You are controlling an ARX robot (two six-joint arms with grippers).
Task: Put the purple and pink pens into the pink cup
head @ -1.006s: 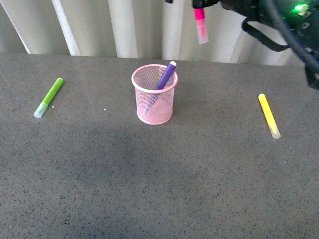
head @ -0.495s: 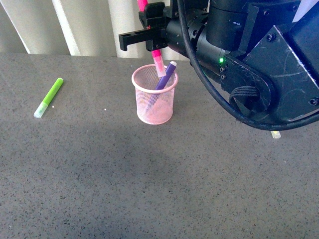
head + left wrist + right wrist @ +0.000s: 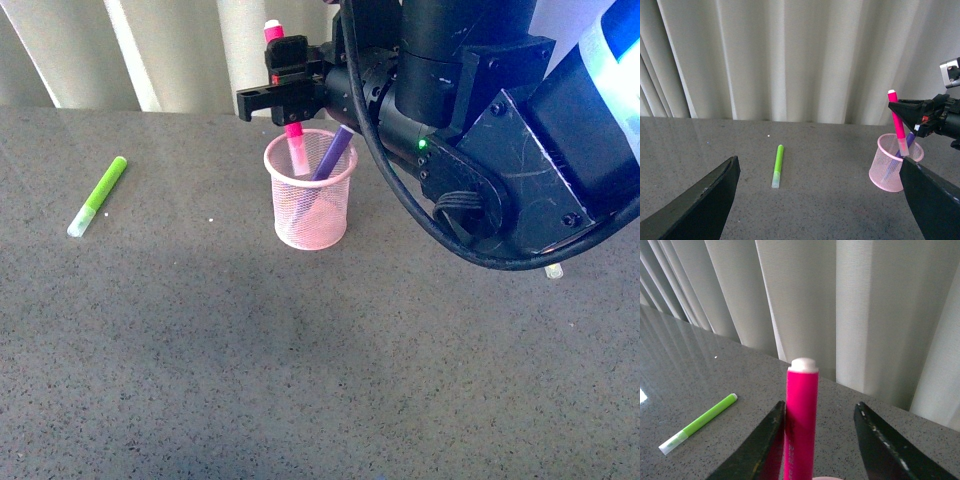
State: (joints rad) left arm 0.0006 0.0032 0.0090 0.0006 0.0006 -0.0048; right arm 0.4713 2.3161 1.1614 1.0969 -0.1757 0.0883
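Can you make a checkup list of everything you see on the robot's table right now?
Surface: dark speckled table.
Job's things: purple pen leaning inside pink cup; pink pen upright, lower end in the cup.
Clutter: green marker lying left; yellow marker tip peeking under the right arm.
Grippers: right gripper jaws parted, one touching the pink pen; left gripper open, empty.
Cables: black cable on the right arm.
Surroundings: pale curtains.

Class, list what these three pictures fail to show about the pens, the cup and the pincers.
1. Yellow pen: front view, only its tip shows; the right arm covers the rest.
2. Pink cup: right wrist view, cut off by the bottom edge.
3. Pink pen: whether its lower tip touches the cup's floor; mesh hides it.
4. Right pincer: whether it grips the pink pen; right finger looks apart.
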